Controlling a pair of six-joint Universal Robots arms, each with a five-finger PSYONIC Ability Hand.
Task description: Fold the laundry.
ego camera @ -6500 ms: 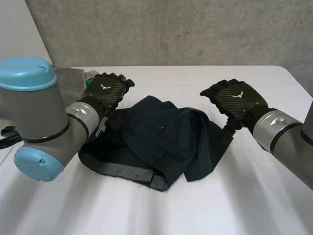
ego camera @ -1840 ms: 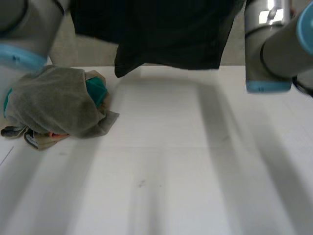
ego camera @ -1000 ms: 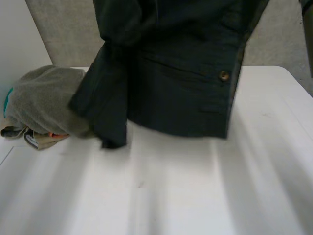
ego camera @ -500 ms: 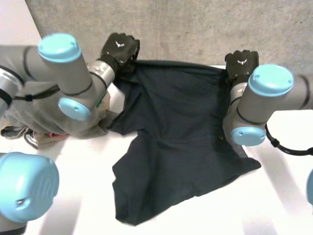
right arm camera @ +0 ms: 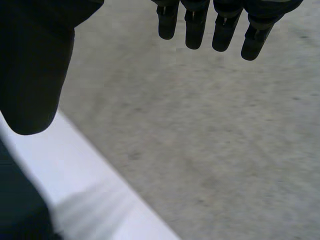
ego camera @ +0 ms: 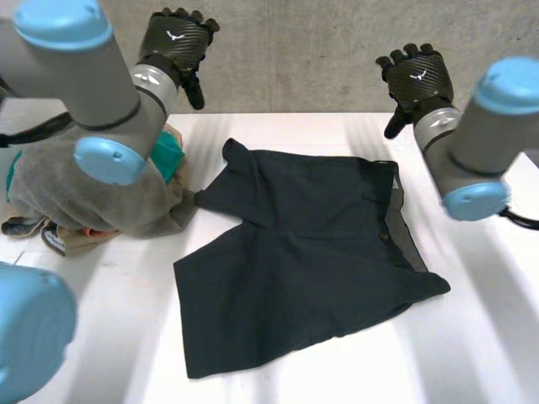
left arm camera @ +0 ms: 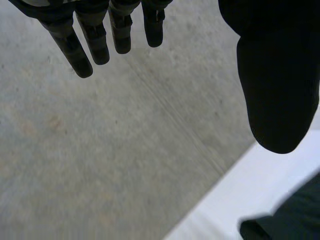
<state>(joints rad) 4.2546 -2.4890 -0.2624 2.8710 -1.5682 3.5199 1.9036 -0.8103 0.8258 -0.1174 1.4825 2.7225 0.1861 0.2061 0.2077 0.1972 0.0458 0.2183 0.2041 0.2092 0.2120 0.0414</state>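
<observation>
The left robot hand (ego camera: 175,42) and right robot hand (ego camera: 415,77) hang wide open over the far edge of the bench (ego camera: 480,345); the limp shorts (ego camera: 303,261) probably want pinching at the waistband corners.

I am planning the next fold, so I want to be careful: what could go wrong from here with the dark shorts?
1. One leg corner of the shorts lies against the laundry pile; the left robot hand, open above, might also grab cloth from it.
2. The waistband is partly turned over; folding now may lock that crease in.
</observation>
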